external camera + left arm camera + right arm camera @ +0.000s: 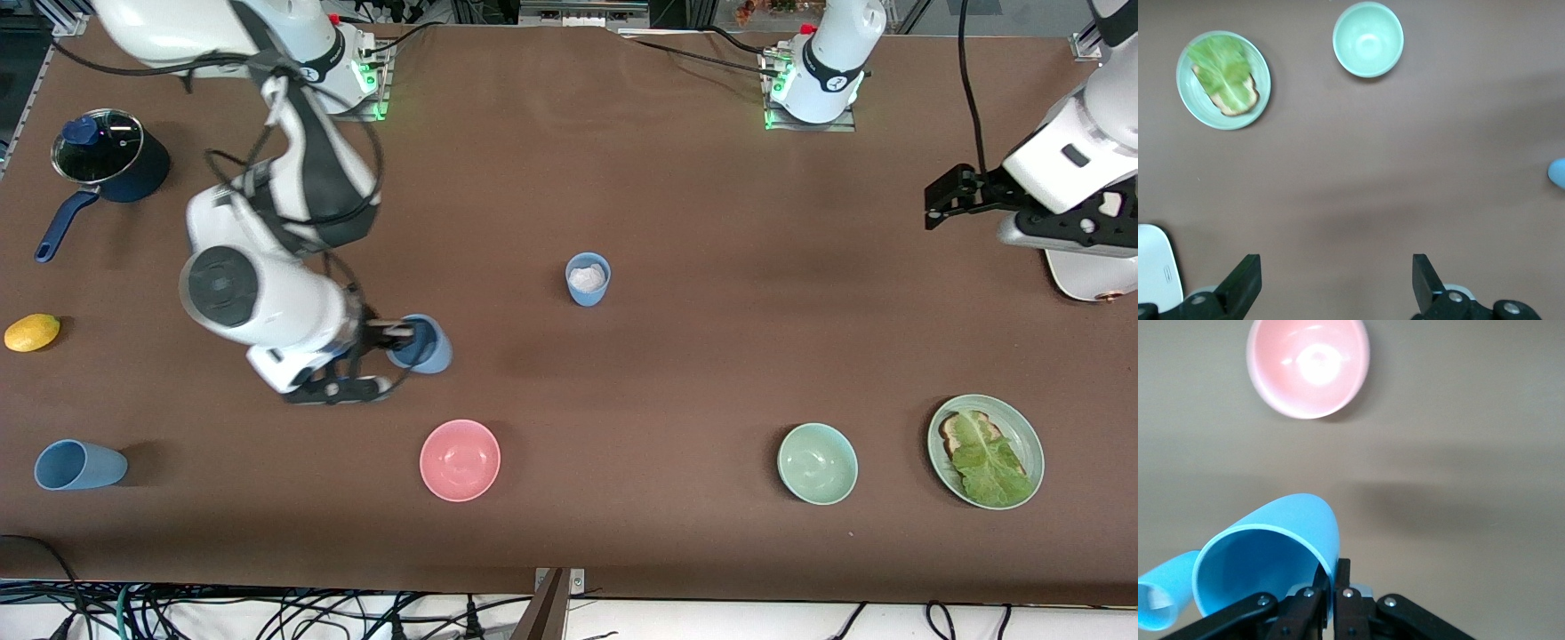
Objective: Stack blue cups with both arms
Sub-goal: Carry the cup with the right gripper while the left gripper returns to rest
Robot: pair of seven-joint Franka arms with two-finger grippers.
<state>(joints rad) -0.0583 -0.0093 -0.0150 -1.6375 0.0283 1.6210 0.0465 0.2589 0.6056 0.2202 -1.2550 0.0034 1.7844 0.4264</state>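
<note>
So the right gripper (pixel 402 342) has a blue cup (pixel 421 344) pinched by the rim, one finger inside and one outside, closed tight on the wall. The cup is upright in the grip, mouth facing up, and it's up off the brown worktop (pixel 676 373) over a bare patch, with the pink bowl (pixel 460 460) nearer the front camera than that patch. The right wrist view shows the same thing: held cup (pixel 1268 563) right at the fingers (pixel 1338 587) and the pink bowl (pixel 1308 365) farther out.

Second blue cup (pixel 588 279) stands upright around the middle of the worktop, with something white inside it. Third blue cup (pixel 78 465) is lying on its side down at the right arm's end, close to the front edge.

The left gripper (pixel 949 197) is up in the air over the left arm's end of the worktop, holding nothing, fingers (pixel 1241 283) spread wide apart in its wrist view. That arm's moving.

Other stuff: a pale green bowl (pixel 817 463), a green plate (pixel 1021 427) with toast (pixel 960 431) and lettuce (pixel 994 464) on it, a lemon (pixel 32 332), and a navy saucepan (pixel 111 164) with a glass lid at the right arm's end.
</note>
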